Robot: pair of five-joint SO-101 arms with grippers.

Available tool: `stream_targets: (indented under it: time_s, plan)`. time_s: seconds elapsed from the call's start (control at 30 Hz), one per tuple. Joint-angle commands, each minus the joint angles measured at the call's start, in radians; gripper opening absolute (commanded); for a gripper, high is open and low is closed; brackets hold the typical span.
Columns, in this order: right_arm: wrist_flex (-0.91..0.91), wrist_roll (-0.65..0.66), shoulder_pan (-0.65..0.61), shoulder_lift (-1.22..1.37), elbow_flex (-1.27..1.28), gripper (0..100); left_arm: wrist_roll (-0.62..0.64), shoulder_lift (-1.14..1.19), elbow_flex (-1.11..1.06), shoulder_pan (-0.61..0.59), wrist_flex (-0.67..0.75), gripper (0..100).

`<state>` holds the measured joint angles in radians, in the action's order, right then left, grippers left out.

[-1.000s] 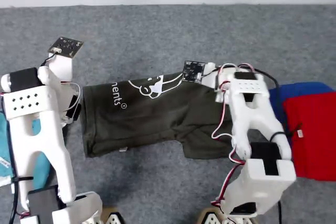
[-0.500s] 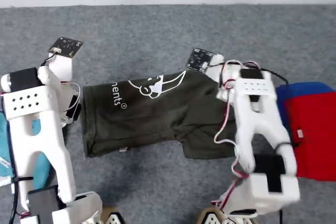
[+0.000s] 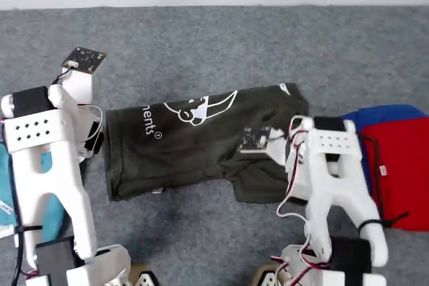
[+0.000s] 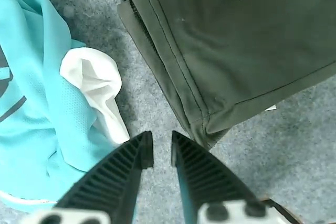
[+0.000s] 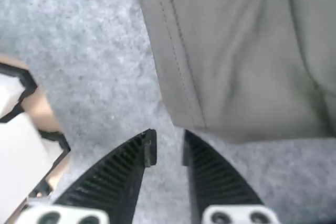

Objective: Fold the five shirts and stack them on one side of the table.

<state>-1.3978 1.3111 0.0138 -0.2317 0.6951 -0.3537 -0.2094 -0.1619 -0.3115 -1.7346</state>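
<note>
On the grey felt-like table cover [image 3: 201, 45], a dark olive cotton shirt with white print [image 3: 181, 142] lies spread out and creased, printed side up; everything else is placed from it.

The left gripper [image 4: 161, 142] hangs just off the olive shirt's stitched corner. Its two black ribbed fingers [image 4: 118, 174] are parted by a narrow gap with nothing between them, and the tips sit over bare grey cover right beside the hem. On the far side of that gripper from the olive shirt lies a crumpled turquoise mesh shirt [image 4: 37, 103] with a white fabric patch [image 4: 97, 90] showing, separated from the olive shirt by a strip of grey cover.

The right gripper [image 5: 169, 142] sits at the olive shirt's opposite end, just off a folded hem edge. Its fingers are also slightly apart and empty, above bare cover. In the high view the right arm [image 3: 332, 165] overlaps that end of the olive shirt.

Past that arm, away from the olive shirt, a folded red shirt [image 3: 402, 165] rests on a folded blue shirt [image 3: 379, 115].
</note>
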Motion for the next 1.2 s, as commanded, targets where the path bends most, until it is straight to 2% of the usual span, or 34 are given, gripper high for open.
stream_targets:
  time_s: [0.0, 0.23, 0.33, 0.5, 0.67, 0.8, 1.0, 1.17]
  plan:
    - [0.142, 0.009, 0.016, -0.028, 0.057, 14.5, -0.015, -0.031, -0.002, -0.002, -0.008, 7]
    - [0.452, 0.015, 0.01, -0.028, 0.218, 14.3, -0.015, -0.031, -0.048, -0.006, -0.003, 7]
    - [0.527, 0.02, 0.008, -0.028, 0.275, 13.7, -0.015, -0.031, -0.05, -0.006, -0.003, 7]
    - [0.553, 0.066, 0.01, -0.039, 0.288, 0.8, -0.015, -0.031, -0.05, -0.002, -0.003, 7]
    - [0.564, 0.064, 0.016, -0.087, 0.181, 2.9, -0.015, -0.031, -0.05, -0.002, -0.003, 7]
    - [0.573, 0.005, 0.01, -0.119, 0.074, 3.0, -0.015, -0.031, -0.05, -0.002, -0.003, 7]
    - [0.616, -0.032, -0.01, -0.044, -0.026, 3.0, -0.015, -0.031, -0.053, 0.0, -0.003, 7]
    - [0.714, -0.146, -0.033, 0.033, -0.071, 3.0, -0.015, -0.031, -0.053, 0.0, -0.003, 7]
